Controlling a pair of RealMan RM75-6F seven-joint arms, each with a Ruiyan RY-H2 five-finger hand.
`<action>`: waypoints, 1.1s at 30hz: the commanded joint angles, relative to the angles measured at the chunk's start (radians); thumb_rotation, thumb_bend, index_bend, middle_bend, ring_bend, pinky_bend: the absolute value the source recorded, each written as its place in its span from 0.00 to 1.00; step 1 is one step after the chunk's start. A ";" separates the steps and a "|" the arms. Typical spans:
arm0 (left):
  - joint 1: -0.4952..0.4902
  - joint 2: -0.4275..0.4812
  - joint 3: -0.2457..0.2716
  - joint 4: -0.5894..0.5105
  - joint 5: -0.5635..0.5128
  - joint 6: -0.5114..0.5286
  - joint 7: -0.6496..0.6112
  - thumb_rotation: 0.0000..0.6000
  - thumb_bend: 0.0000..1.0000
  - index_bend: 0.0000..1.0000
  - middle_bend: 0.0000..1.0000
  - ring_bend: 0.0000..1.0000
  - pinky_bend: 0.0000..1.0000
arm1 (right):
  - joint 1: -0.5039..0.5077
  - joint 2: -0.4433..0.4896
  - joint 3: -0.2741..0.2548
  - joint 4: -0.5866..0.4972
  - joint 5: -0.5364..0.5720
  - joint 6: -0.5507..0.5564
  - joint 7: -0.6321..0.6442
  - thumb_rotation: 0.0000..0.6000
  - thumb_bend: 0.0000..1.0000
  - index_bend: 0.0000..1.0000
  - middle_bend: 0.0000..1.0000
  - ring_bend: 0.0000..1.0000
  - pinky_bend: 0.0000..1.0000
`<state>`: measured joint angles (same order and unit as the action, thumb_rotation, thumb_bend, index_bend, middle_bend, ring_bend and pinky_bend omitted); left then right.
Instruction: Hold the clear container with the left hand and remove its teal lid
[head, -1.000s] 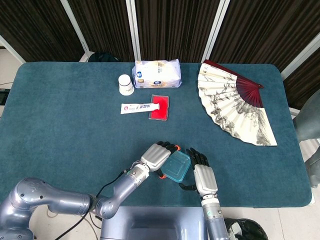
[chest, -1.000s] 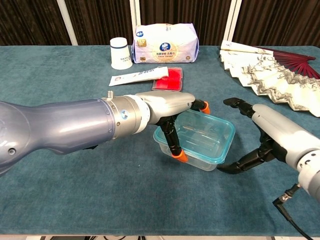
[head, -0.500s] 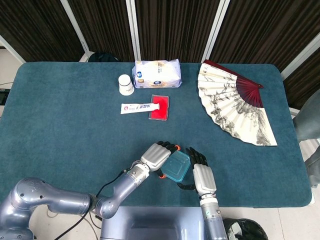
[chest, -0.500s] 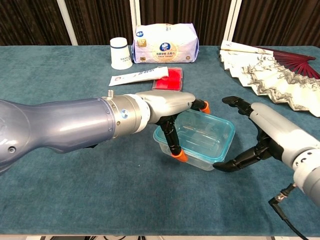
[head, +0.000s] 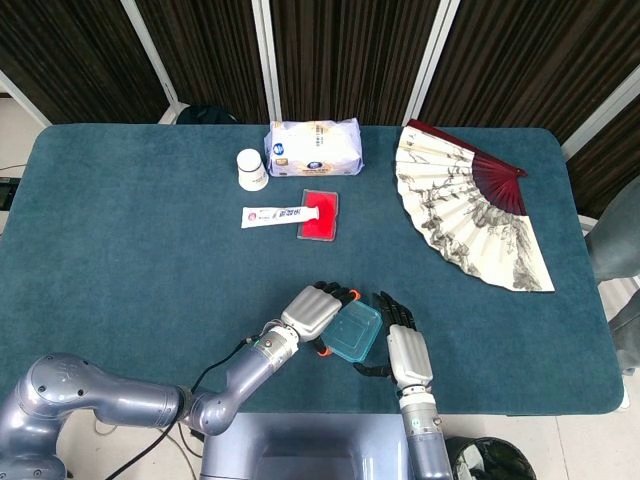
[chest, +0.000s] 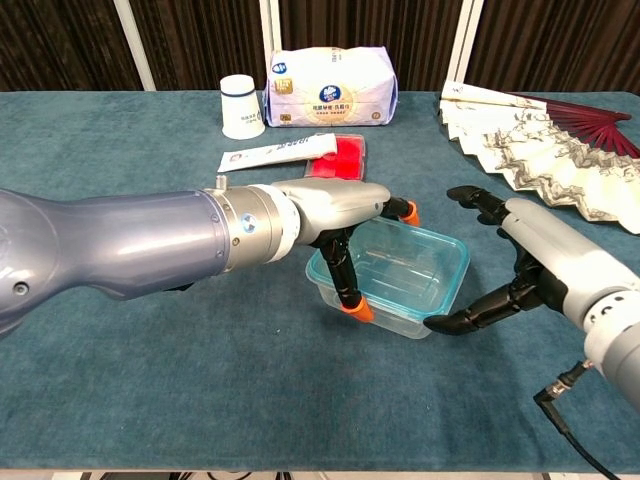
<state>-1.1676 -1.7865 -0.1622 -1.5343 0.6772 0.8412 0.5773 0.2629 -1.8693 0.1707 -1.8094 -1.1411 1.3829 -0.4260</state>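
The clear container (chest: 392, 280) with its teal lid (chest: 440, 248) is grasped by the left hand (chest: 335, 205). Just right of it, the right hand (chest: 535, 260) is spread, one fingertip (chest: 436, 325) seemingly touching its corner.

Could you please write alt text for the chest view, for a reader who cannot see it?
The left hand grips a clear container with a teal lid on a teal table, while the right hand reaches in open from the right. Behind lie a toothpaste tube, paper cup, tissue pack and folding fan.
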 joint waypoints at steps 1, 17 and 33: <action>-0.006 0.006 0.000 -0.002 -0.002 -0.008 0.004 1.00 0.14 0.19 0.34 0.27 0.44 | 0.001 -0.001 0.002 0.002 -0.003 0.003 0.003 1.00 0.17 0.00 0.00 0.00 0.00; -0.070 0.046 0.008 -0.013 -0.084 -0.064 0.055 1.00 0.14 0.22 0.37 0.31 0.47 | -0.002 -0.003 0.001 0.040 -0.049 0.012 0.075 1.00 0.17 0.00 0.00 0.00 0.00; -0.092 0.048 -0.001 -0.030 -0.124 -0.053 0.036 1.00 0.14 0.23 0.34 0.29 0.46 | -0.003 -0.007 0.012 0.051 -0.053 0.020 0.099 1.00 0.17 0.00 0.00 0.00 0.00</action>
<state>-1.2632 -1.7406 -0.1534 -1.5581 0.5585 0.7946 0.6307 0.2613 -1.8767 0.1837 -1.7602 -1.1944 1.4020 -0.3285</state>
